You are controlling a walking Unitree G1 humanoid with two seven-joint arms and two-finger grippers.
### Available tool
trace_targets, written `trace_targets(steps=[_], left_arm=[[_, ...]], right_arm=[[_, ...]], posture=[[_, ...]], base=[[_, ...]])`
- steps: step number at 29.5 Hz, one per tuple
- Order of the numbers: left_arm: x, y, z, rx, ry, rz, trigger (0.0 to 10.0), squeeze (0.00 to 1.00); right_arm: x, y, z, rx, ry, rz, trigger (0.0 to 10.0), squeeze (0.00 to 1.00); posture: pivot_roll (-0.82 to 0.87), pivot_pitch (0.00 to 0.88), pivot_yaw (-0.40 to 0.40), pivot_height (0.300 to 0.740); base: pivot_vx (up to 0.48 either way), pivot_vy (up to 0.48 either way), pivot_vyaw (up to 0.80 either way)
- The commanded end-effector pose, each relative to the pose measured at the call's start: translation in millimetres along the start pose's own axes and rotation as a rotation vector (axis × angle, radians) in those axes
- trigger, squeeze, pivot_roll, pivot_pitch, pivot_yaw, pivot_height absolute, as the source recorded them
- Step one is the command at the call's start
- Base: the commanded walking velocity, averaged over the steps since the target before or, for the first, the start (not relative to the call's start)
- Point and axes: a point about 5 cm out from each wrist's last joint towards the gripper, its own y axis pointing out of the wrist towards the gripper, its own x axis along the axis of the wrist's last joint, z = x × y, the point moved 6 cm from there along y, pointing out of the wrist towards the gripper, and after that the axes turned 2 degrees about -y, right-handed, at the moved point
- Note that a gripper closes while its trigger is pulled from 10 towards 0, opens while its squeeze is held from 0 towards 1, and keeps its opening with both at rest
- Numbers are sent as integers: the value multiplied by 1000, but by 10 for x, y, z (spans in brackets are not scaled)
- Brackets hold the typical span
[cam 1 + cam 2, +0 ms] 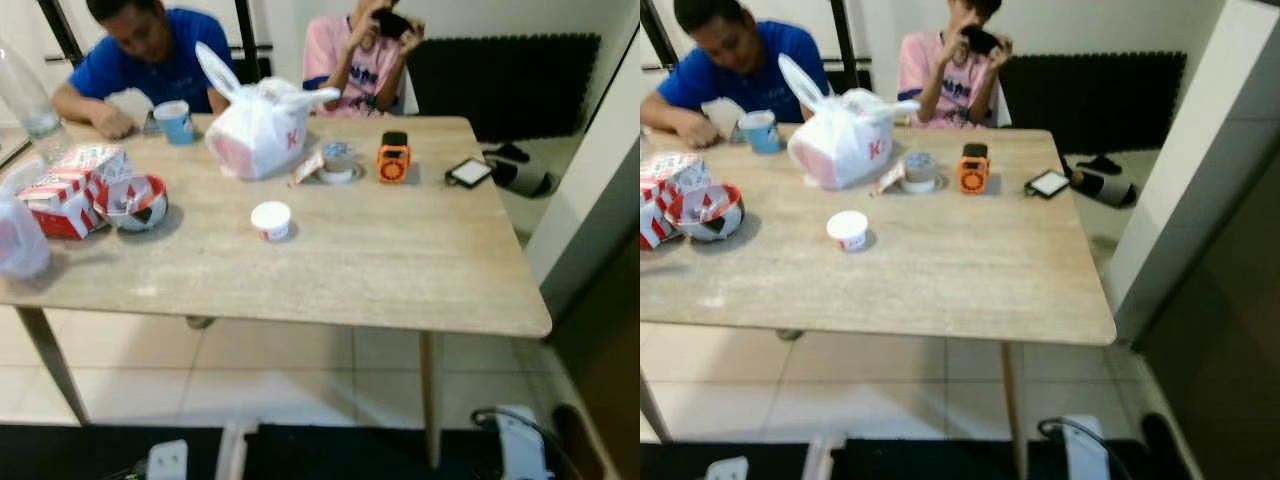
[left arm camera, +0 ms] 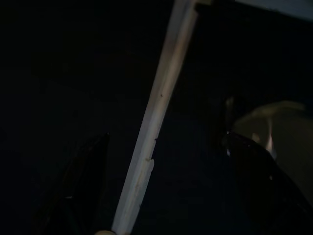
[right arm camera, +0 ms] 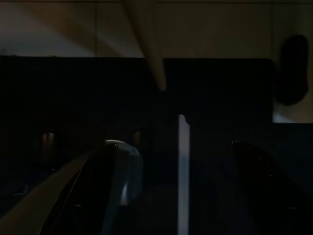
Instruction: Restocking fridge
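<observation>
- wooden table [image 1: 380, 270] fills the head views, two people seated at its far side
- white tied plastic bag [image 1: 258, 125] stands on the table near the far edge, taken as the landmark here
- small white lidded cup [image 1: 271, 219] sits alone on bare tabletop, in front of the bag toward the robot, apart from everything else
- blue paper cup [image 1: 175, 121] just left of the bag, close to the far edge, by the arm of the person in blue [image 1: 150, 55]
- red-and-white bowl [image 1: 133, 202] left-front of the bag, touching or just beside red-and-white food boxes [image 1: 70, 185]; can't tell which
- clear plastic bottle [image 1: 28, 100] far left of the bag, upright at the table's left edge
- tape roll [image 1: 338, 165] just right of the bag, with a small packet leaning beside it
- orange gadget [image 1: 393, 160] right of the tape roll, upright
- phone [image 1: 469, 172] further right of the bag, lying flat near the table's right edge
- person in pink [image 1: 355, 55] behind the bag to the right, holding a dark object up in both hands
- left gripper [image 2: 161, 196] in a very dark wrist view, two black fingers spread well apart, nothing between them, a pale strip on the floor running past
- right gripper [image 3: 171, 196] also in the dark, fingers apart and holding nothing, pale leg or bar ahead
- both arms hang low below the table
</observation>
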Motion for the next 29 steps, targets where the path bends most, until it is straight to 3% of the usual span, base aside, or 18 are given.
trace_targets(steps=[1,4,5,7,9,10,11,12,13,14,16,19,20,21,24,25,27,29], left_arm=[[72,-6,235,76,-33,-27,10000,0],[138,-19,388,132,-81,-60,10000,0],[174,-43,557,204,-128,-81,10000,0],[174,-43,557,204,-128,-81,10000,0],[175,-75,731,277,-217,-92,10000,0],[175,-75,731,277,-217,-92,10000,0],[131,-156,1038,404,-415,-111,10000,0],[131,-156,1038,404,-415,-111,10000,0],[106,-205,1190,465,-519,-125,10000,0],[106,-205,1190,465,-519,-125,10000,0],[118,-288,1425,548,-677,-168,10000,0],[184,-329,1547,578,-734,-205,10000,0],[288,-381,1690,607,-789,-255,10000,0],[288,-381,1690,607,-789,-255,10000,0],[858,-620,2163,673,-847,-471,10000,0],[858,-620,2163,673,-847,-471,10000,0],[1379,-837,2395,655,-892,-666,10000,0],[1465,-872,2418,644,-901,-700,10000,0]], right_arm=[[-35,-1,16,3,-8,6,10000,0],[-69,-4,20,6,-20,15,10000,0],[-105,-7,21,8,-37,26,10000,0],[-105,-7,21,8,-37,26,10000,0],[-118,-9,20,8,-44,30,10000,0],[-118,-9,20,8,-44,30,10000,0],[-84,-6,15,7,-42,23,10000,0],[-84,-6,15,7,-42,23,10000,0],[-64,-4,16,7,-41,19,10000,0],[-64,-4,16,7,-41,19,10000,0],[-46,-1,26,8,-41,15,10000,0],[-51,0,38,12,-49,17,10000,0],[-59,1,48,14,-55,20,10000,0],[-59,1,48,14,-55,20,10000,0],[-77,2,74,18,-67,24,10000,0],[-77,2,74,18,-67,24,10000,0],[-102,1,93,22,-68,29,10000,0],[-107,1,96,22,-69,30,10000,0]], posture=[[-20,0,16,740],[-15,0,13,740],[-13,0,12,740],[-13,0,12,740],[-15,0,15,740],[-15,0,15,740],[-14,0,16,740],[-14,0,16,740],[-14,0,16,740],[-14,0,16,740],[0,0,10,740],[3,0,9,740],[8,0,9,740],[8,0,9,740],[11,0,14,740],[11,0,14,740],[14,0,16,740],[14,0,16,740]], base=[[0,0,0],[0,0,0],[0,0,0],[0,0,0],[0,0,0],[0,0,0],[0,0,0],[0,0,0],[0,0,0],[0,0,0],[0,0,0],[0,0,0],[0,0,0],[0,0,0],[0,0,0],[0,0,0],[0,0,0],[0,0,0]])
